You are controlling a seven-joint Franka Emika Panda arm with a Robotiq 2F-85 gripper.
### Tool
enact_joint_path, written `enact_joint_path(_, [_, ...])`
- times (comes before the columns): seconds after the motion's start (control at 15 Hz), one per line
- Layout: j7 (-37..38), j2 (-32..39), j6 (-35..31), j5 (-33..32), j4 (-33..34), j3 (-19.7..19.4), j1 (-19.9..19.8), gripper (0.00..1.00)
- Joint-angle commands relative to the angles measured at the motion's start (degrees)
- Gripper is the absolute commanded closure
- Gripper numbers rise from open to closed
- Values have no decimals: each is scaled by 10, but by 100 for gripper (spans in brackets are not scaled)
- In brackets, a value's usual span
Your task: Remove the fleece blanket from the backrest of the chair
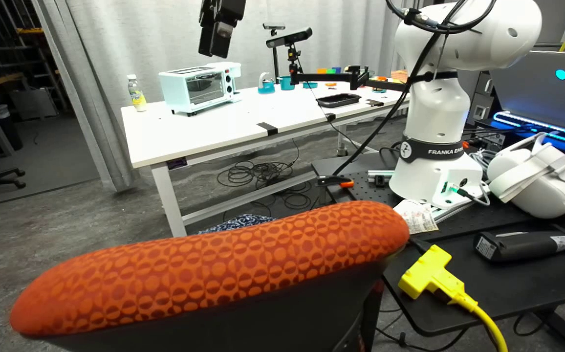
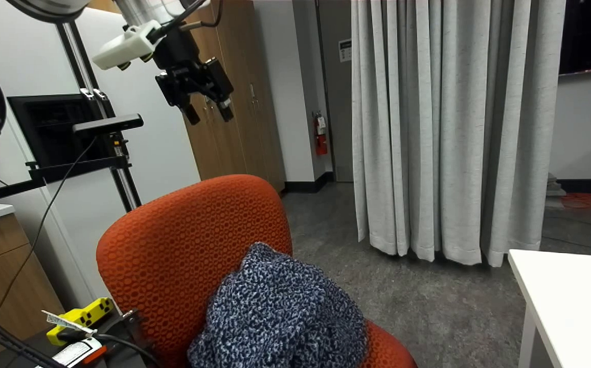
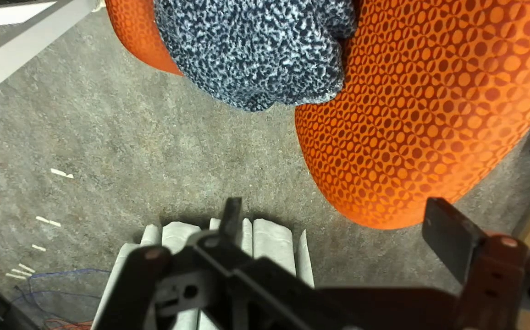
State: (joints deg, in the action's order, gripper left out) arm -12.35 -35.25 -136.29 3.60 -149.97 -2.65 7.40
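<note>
Arm point(image 1: 488, 39): yours stands taller than the backrest point(image 1: 214, 266). Its white foot point(image 1: 419, 178) is on a black board point(image 1: 375, 193), just beside one end of the backrest.
Gripper point(image 2: 209, 115): you have it up in the air, higher than the backrest and well apart from it, a bit tilted and pointing down. Its two fingers point(image 3: 448, 238) are spread wide, and it holds nothing.
Blanket point(image 2: 285, 312): your speckled one is in a heap on the seat point(image 2: 390, 350), touching the front of the backrest.
Table point(image 1: 204, 137): the white one is out past the front of the backrest. You can see an oven point(image 1: 199, 88) and a bottle point(image 1: 137, 94) on it.
Plug point(image 1: 431, 274): it is yellow and lies near the end of the backrest by your arm.
Curtain point(image 2: 454, 128): it is long and grey, and hangs well apart from the backrest.
Floor point(image 2: 428, 306): it is grey, and you can see it below the backrest.
</note>
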Motion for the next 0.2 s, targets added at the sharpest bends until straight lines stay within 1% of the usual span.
enact_joint_path(0.0, [-1, 0, 1, 1, 1, 2, -2, 0])
enact_joint_path(0.13, [-1, 0, 1, 1, 1, 2, -2, 0])
